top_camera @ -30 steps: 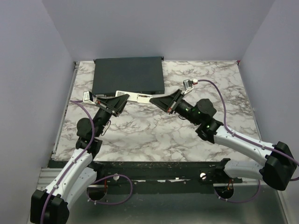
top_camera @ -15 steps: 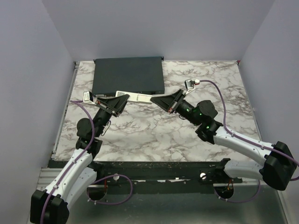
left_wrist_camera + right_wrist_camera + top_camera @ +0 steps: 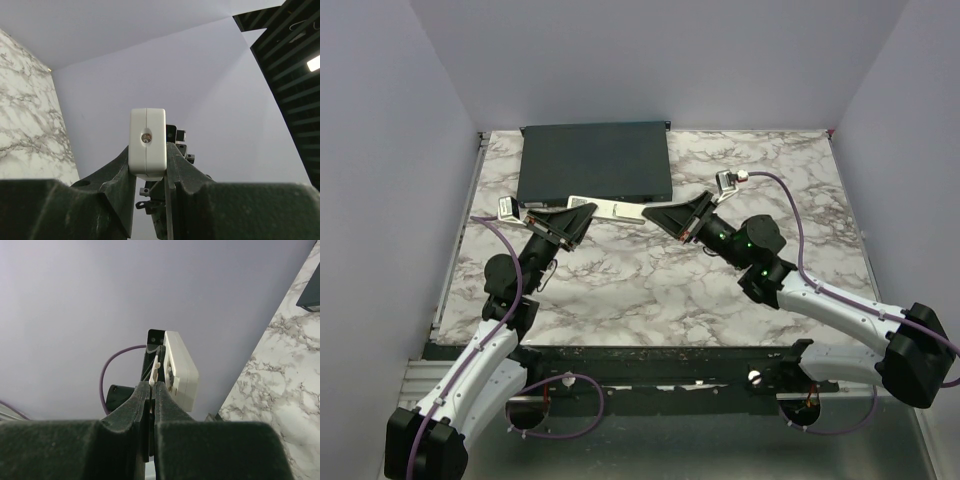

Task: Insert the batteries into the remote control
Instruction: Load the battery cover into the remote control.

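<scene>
Pale lilac walls (image 3: 650, 60) on three sides, a marble table (image 3: 650, 290), and a big dark-grey box (image 3: 595, 160) parked at the far edge; just in front of that box, both arms meet over one slim white bar. That bar is the remote control (image 3: 610, 207), lifted off the marble and lying roughly level between the two wrists. The left gripper (image 3: 585, 210) clamps its left end, and in the left wrist view the bar's square end face sits squeezed between the two dark fingers (image 3: 117, 167). The right gripper (image 3: 651, 212) is at the other end with its jaws all but closed on a thin white sliver (image 3: 155, 369), and the remote's body is just beyond it. It is the back cover, off the remote. And what has changed over the last second? Very little. The right arm creeps a touch away from the remote, the left arm does not budge, and neither grip loosens. That reads as a steady hold while the right side draws the cover away. The batteries are nowhere in any view, so the loading itself looks a good way off, though the compartment is already open, and I judge the pinch on that sliver has little margin and could slip.
</scene>
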